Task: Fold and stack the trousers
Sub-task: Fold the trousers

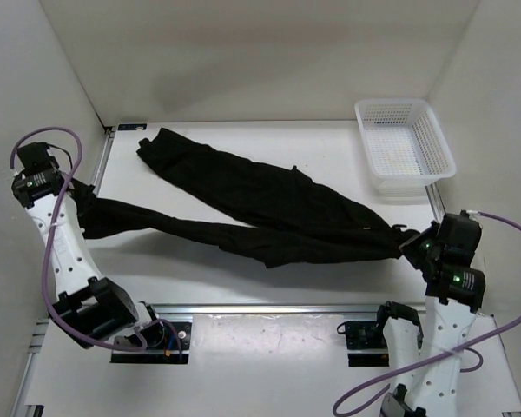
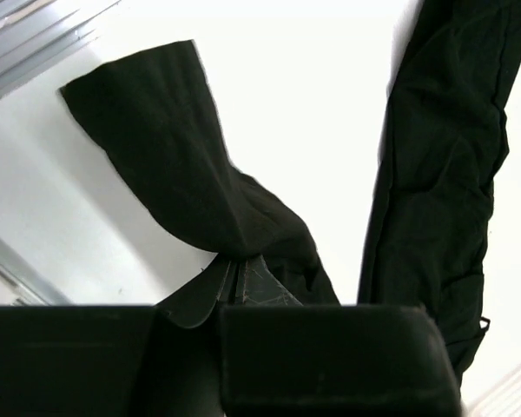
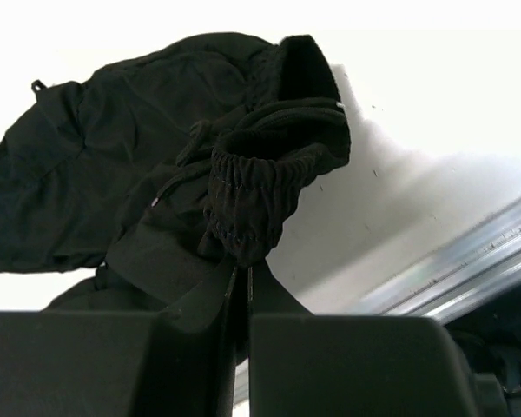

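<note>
Left gripper (image 2: 239, 280) pinches a leg cuff at nine o'clock; right gripper (image 3: 243, 271) pinches the waistband at four. Black trousers (image 1: 269, 208) stretch between, legs splayed.

No text, label, brand, number or sign can be read in any view. The trousers (image 1: 269, 200) show only a few tiny pale specks near the waistband in the right wrist view, and these are too small to tell whether they are print.
</note>
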`<state>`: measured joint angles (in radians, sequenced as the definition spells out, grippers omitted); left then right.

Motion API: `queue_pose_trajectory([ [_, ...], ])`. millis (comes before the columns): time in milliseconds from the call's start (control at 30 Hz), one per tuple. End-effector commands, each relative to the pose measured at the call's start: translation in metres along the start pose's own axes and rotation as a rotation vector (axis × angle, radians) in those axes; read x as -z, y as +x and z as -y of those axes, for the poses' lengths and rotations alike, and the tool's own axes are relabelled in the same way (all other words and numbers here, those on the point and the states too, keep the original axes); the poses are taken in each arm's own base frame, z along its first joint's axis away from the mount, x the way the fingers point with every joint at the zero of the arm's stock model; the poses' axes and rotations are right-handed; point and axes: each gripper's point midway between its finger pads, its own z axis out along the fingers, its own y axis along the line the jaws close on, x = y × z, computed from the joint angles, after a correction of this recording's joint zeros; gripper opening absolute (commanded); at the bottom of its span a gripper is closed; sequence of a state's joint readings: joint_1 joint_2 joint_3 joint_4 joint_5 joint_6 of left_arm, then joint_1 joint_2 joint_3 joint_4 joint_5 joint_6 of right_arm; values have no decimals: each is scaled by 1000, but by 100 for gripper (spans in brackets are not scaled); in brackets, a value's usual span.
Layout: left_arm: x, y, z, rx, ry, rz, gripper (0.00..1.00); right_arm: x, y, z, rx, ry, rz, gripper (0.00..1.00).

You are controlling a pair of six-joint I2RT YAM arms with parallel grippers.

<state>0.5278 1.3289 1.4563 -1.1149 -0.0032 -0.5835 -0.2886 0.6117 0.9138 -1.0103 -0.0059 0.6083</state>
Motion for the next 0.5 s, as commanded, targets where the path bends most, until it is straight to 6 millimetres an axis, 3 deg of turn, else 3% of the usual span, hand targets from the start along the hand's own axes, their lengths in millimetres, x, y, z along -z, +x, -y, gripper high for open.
queue_pose_trajectory([
  [0,17,0,-1,-26,38,44,10,18,-5,8,-1,43,61,0],
  [100,14,1,19,-76,77,27,10,18,-6,9,-11,50,67,0],
  [200,14,-21,35,-96,87,61,10,13,-16,7,-11,56,92,0],
  [233,3,-24,41,-114,79,39,10,12,-18,5,-11,49,102,0],
  [267,9,-38,52,-120,97,78,10,5,-17,6,-11,63,83,0],
  [333,1,-46,68,-150,102,78,10,0,-25,6,-21,82,104,0],
  [367,10,-56,88,-175,128,125,10,-6,-27,8,-20,105,91,0],
  [400,11,-60,98,-188,132,141,10,-11,-29,9,-20,118,89,0],
  [433,-4,-60,108,-216,122,126,10,-19,-34,9,-20,138,85,0],
  [467,5,-67,131,-238,154,168,10,-22,-39,5,-20,135,90,0],
])
